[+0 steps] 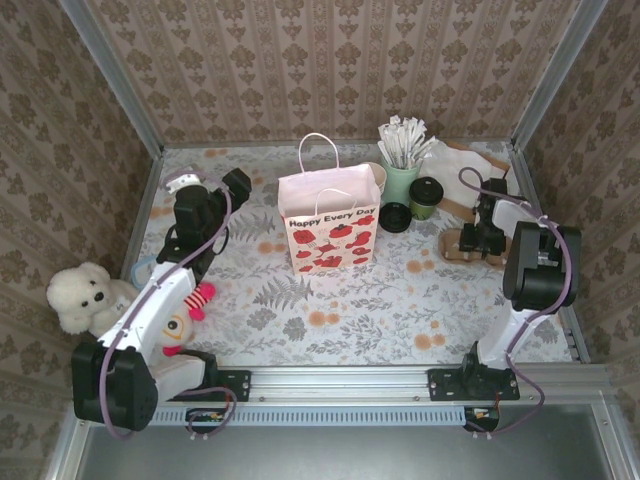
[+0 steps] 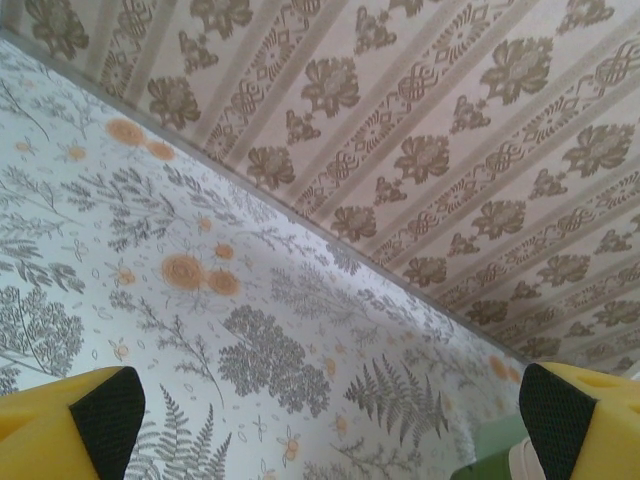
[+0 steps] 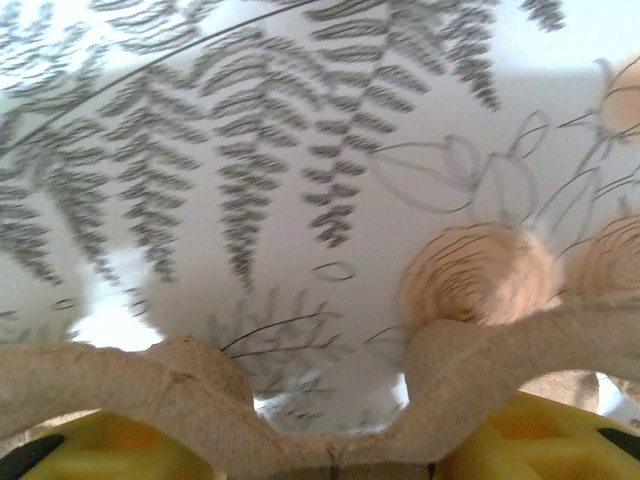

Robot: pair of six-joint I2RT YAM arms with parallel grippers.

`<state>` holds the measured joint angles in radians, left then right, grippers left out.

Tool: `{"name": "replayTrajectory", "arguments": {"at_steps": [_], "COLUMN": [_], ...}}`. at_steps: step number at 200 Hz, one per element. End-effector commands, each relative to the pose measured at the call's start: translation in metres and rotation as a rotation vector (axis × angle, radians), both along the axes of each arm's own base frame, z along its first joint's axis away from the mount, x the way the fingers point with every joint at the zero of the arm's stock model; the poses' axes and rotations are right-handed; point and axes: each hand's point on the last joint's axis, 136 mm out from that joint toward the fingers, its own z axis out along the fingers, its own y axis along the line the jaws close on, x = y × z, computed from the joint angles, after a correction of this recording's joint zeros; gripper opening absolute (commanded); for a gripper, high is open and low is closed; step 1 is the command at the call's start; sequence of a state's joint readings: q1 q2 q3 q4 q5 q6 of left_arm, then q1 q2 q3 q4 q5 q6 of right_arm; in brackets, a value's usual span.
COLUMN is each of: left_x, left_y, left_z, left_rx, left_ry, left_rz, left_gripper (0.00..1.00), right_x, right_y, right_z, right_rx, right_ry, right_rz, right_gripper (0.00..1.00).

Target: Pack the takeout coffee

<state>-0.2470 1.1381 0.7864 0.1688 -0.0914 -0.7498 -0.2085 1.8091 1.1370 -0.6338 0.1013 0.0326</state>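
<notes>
We see the dark green paper takeout coffee cup with black lid (image 1: 425, 198) by the table (image 1: 300, 325) far edge, right of centre. Left gripper (image 2: 330, 410) jaws wide open, empty. Right gripper (image 1: 479, 236) straddles brown pulp cup carrier (image 3: 320, 400); we cannot tell if it is clamped.

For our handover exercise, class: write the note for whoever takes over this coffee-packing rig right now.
Left gripper: open, empty.
Right gripper: straddling the rim of the brown moulded-pulp cup carrier; grip unconfirmed.
Small dark green paper cup with black lid: upright on the table, beside the mint-green cup of white stirrers.
Done: nothing packed.
Left: coffee probably goes into the carrier, then the white poppy-printed paper bag.
</notes>
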Motion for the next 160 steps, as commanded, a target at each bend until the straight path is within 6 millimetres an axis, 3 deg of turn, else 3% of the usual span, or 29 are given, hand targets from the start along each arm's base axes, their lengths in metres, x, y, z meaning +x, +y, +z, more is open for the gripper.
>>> {"name": "replayTrajectory", "arguments": {"at_steps": [1,32,64,84,121,160], "left_x": [0.003,0.002,0.005,0.006,0.008,0.010], "left_y": [-0.003,0.000,-0.001,-0.002,-0.009,-0.011], "left_z": [0.011,0.002,-0.005,-0.011,-0.016,-0.021], "left_rx": [-0.049,-0.079,-0.110,-0.118,-0.136,-0.138], "left_ry": [-0.001,0.045,0.104,0.137,0.166,0.187], "left_rz": [-0.028,-0.039,-0.069,-0.081,-0.111,-0.119], "left_gripper": [1.00,1.00,1.00,1.00,1.00,1.00], "right_x": [-0.008,-0.016,-0.024,-0.030,-0.037,-0.034], "right_y": [0.012,0.039,0.052,0.053,0.092,0.111], "right_z": [0.015,0.030,0.039,0.032,0.011,0.006], "right_rx": [-0.020,-0.028,-0.027,-0.017,0.032,0.042], "right_ry": [-0.009,-0.041,-0.066,-0.059,0.009,0.009], "right_rz": [-0.027,-0.001,0.023,0.013,0.086,0.089], "right_gripper": [0.50,0.48,0.47,0.48,0.54,0.57]}}
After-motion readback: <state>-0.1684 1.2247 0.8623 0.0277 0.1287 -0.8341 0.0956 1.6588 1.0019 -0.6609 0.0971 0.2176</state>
